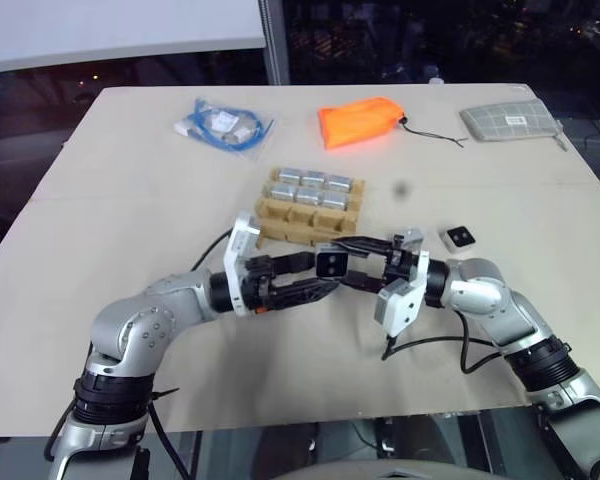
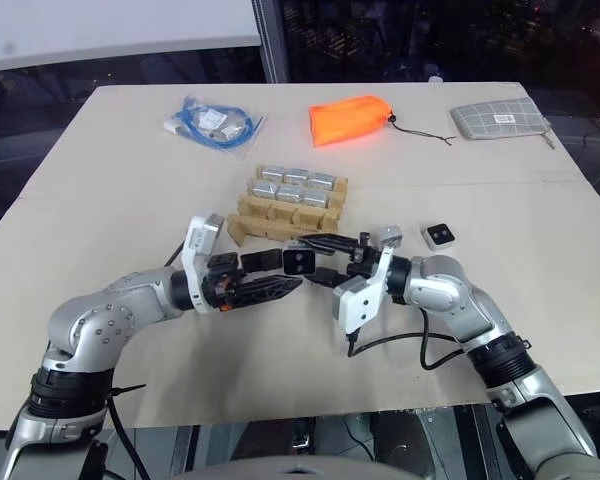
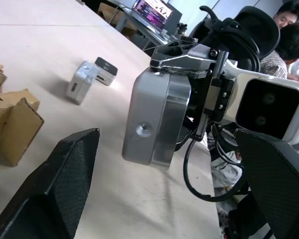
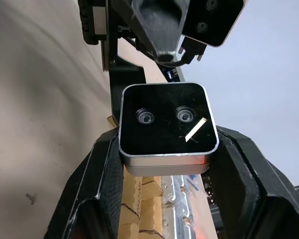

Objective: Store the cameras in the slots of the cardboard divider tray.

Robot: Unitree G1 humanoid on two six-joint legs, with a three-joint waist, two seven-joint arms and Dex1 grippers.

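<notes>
Just in front of the cardboard divider tray (image 1: 305, 215), the right gripper (image 1: 342, 262) pinches one camera (image 1: 331, 264) between its fingers, above the table (image 1: 130, 190). The left gripper (image 1: 315, 276) faces it with fingers spread either side of that camera, not touching. Six cameras (image 1: 315, 187) fill the tray's far slots. Another camera (image 1: 459, 237) lies to the tray's right.

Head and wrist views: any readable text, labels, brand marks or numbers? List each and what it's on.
Nothing reads clearly.
Cardboard divider tray: one printed letter at the strip's edge, possibly "M"; the rest is cut off.
Grey checked pouch: white label, too small to read.
Plastic bag of blue cable: white labels, too small to read.
Held camera: two lenses on the black face, no print.
Screen in the background: blurred.
</notes>
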